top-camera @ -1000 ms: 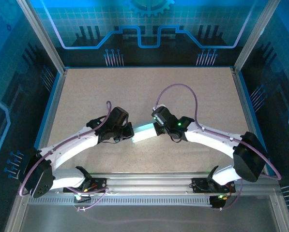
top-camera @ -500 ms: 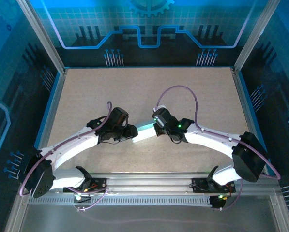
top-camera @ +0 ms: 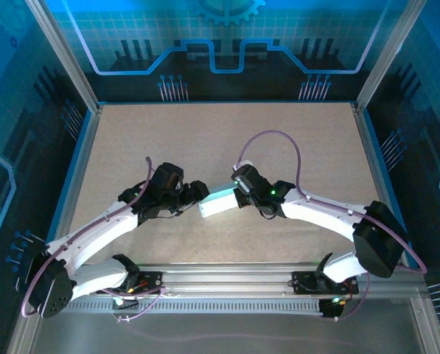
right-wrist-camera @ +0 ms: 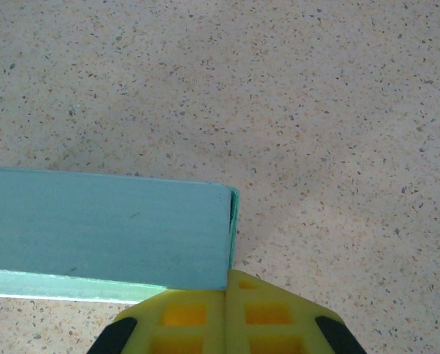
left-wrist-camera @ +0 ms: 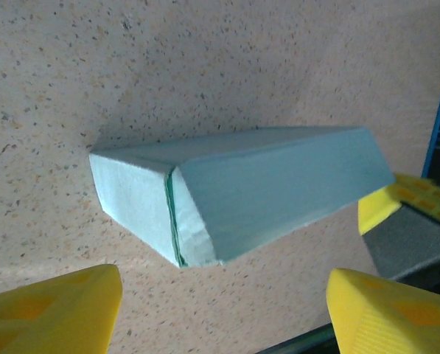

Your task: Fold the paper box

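Left hand back from paper box

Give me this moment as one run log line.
paper box: folded, closed | right claw: shut on its end | left claw: open, apart from box

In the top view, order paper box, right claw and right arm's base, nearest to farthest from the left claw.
1. paper box, just right of left claw
2. right claw, at the box's far end
3. right arm's base, table's near edge

Beneath me, a speckled tan desk; a blue circuit-patterned panel stands at 12 o'clock.
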Tool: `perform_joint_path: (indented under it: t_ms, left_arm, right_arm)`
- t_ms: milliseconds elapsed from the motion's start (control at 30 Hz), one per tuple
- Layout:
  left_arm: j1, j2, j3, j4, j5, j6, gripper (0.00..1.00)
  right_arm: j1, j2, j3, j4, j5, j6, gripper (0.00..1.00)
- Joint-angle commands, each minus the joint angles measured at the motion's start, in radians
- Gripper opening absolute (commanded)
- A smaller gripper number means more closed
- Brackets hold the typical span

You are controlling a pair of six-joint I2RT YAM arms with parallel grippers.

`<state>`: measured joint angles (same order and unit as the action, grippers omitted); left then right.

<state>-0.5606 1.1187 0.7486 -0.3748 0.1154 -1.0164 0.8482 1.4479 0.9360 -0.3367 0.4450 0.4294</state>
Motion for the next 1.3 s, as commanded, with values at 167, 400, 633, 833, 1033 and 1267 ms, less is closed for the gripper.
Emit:
perform_joint_path:
  t_ms: [167, 400, 633, 833, 1033, 1267]
  left_arm:
    - [0.050, 0.035, -0.061, 0.126, 0.095, -0.127, 0.65]
    - [0.051, 0.065, -0.111, 0.132, 0.105, -0.132, 0.49]
    - [0.053, 0.109, -0.159, 0.162, 0.112, -0.132, 0.37]
    - [0.053, 0.119, -0.155, 0.156, 0.110, -0.115, 0.32]
    - [0.053, 0.130, -0.155, 0.154, 0.113, -0.091, 0.29]
    - [0.053, 0.142, -0.155, 0.155, 0.117, -0.074, 0.28]
  right_arm:
    - [0.018, 0.029, 0.008, -0.047, -0.009, 0.009, 0.00]
    - [0.018, 0.036, 0.019, -0.053, -0.013, 0.008, 0.00]
    - [0.017, 0.017, 0.029, -0.050, -0.028, 0.005, 0.18]
    - [0.009, -0.079, 0.003, 0.008, -0.079, -0.050, 0.61]
    - [-0.112, -0.129, -0.026, 0.070, -0.304, 0.024, 0.77]
    - [-0.260, 0.009, 0.071, -0.022, -0.563, 0.114, 0.74]
